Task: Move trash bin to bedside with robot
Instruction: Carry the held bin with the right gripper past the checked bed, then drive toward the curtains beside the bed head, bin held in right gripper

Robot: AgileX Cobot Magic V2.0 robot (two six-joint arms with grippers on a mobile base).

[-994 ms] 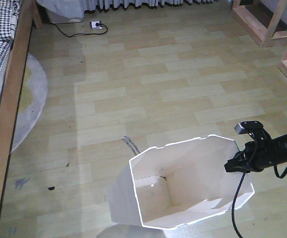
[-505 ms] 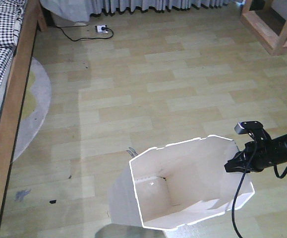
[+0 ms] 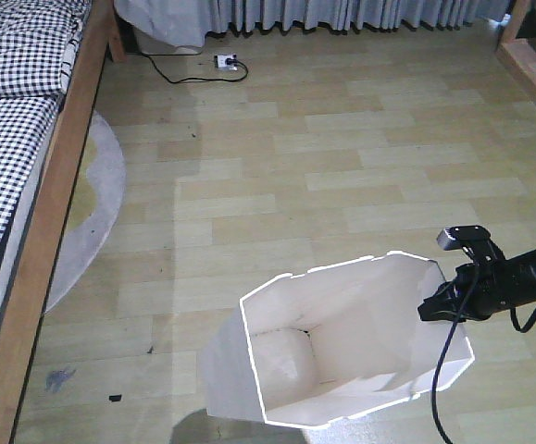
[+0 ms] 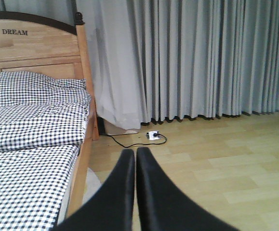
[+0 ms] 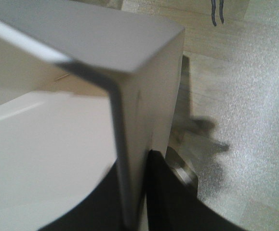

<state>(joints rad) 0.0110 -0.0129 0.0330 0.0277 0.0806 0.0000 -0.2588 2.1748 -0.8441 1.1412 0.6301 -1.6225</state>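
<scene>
Right tool (image 5: 132,202): pinching the thin rim wall of the trash bin (image 3: 351,324), one finger inside, one outside. Left tool (image 4: 135,156): pressed together, empty. Bin location: mid-floor, well apart from the bed (image 3: 61,176). Step judged: transport under way. Next move: travel left toward the bed without loosening the pinch. Headboard (image 4: 38,53) reads "DREAM".

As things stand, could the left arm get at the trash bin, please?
Probably not yet: the left gripper, jaws closed, faces the bed and curtains, with the trash bin outside its view. Nothing covers the bin's rim except the right gripper.
</scene>
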